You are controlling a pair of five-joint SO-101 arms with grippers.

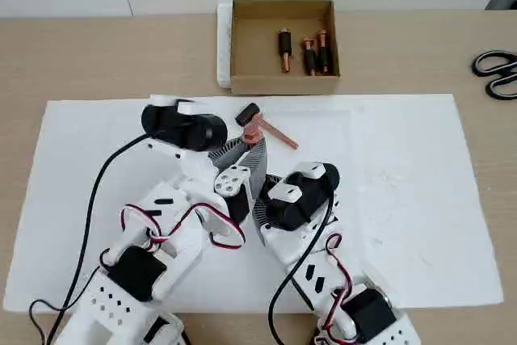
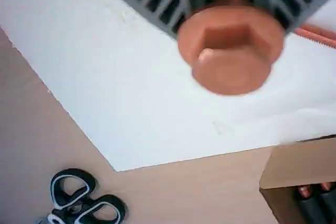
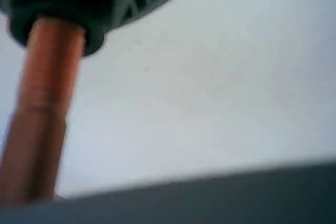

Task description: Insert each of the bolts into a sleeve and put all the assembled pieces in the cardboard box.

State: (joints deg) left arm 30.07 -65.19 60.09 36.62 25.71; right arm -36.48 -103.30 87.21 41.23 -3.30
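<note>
Left gripper (image 1: pixel 252 143): jaws pinching a copper hex-head bolt (image 1: pixel 253 130) by the shank, right behind the head. In the left wrist view the head faces the camera square-on, so the bolt's long axis runs across the jaws, not along them. The right gripper (image 1: pixel 261 155) sits just beside it, both arms meeting over the middle of the white paper sheet (image 1: pixel 404 199) on the tan wooden worktop (image 1: pixel 81 54). I cannot tell whether the right one is spread or closed. Its wrist view has a copper shank (image 3: pixel 42 114) coming out of a black collar close up, but which piece that is I cannot say. Just beyond the jaws, on the sheet, lies a second copper bolt with a separate black cylindrical sleeve crosswise by its head. Its axis is diagonal, head end nearer the brown cardboard box (image 1: pixel 242 85), shank end off to the right. The box stands straight past the jaws at the sheet's far edge, with three sleeved bolts (image 1: pixel 309 54) in it. My read is that the left arm is the one to act: the held bolt needs its shank lined up with a sleeve bore, or, if it is sleeved, carried forward to the box.
</note>
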